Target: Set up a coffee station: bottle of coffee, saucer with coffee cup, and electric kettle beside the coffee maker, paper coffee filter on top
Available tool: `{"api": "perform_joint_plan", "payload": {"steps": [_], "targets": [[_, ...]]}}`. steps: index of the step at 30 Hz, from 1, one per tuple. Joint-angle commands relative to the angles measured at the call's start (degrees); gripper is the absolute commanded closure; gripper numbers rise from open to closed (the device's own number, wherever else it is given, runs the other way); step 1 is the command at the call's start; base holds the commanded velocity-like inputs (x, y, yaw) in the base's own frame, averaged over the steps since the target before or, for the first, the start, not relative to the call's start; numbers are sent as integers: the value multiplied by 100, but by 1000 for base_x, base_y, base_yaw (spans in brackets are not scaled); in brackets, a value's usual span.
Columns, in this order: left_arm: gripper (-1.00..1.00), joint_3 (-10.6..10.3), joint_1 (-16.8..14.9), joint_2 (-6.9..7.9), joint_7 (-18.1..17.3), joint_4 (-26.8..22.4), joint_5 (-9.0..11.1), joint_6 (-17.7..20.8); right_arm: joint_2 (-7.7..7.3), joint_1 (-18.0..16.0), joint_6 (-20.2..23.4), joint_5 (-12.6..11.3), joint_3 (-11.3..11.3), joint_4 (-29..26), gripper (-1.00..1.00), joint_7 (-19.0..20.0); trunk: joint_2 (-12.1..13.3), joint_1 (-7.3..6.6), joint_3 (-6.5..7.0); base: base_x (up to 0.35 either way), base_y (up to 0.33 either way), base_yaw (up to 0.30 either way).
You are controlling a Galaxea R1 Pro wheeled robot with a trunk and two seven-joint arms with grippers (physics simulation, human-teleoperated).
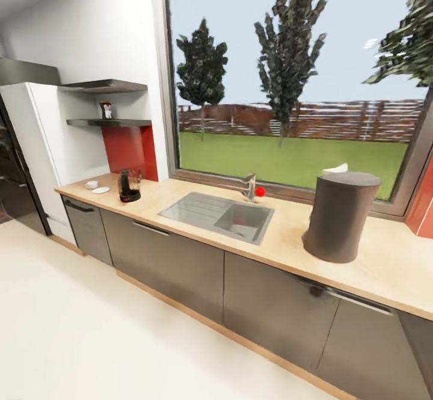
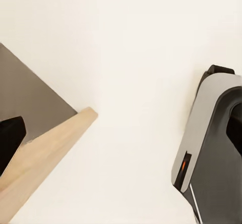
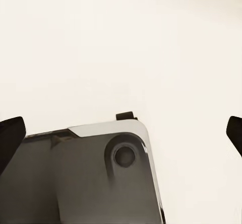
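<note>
The countertop [image 1: 288, 249] lies mostly bare along its front edge. Its far left end is crowded: the electric kettle [image 1: 128, 186] stands there with the saucer [image 1: 101, 190] and coffee cup [image 1: 91, 184] just beside it near the corner. The sink [image 1: 218, 215] and faucet [image 1: 249, 187] break the middle. A tall dark cylinder [image 1: 340, 216] blocks the right part. Two shelves [image 1: 108, 123] overhang the left end, a small bottle [image 1: 107, 110] between them.
</note>
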Motion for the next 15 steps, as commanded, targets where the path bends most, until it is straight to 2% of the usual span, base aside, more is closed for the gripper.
{"api": "perform_joint_plan", "payload": {"steps": [1,15], "targets": [[-100,38,-5,-1,13,13,-53,-25,2,0,-21,-36,-9,3,-100,-1,-3,5,-6,333,81,252],[-100,38,-7,-1,11,11,-54,-28,2,0,-21,-36,-9,6,-100,-5,-3,5,-60,314,114,252]]}}
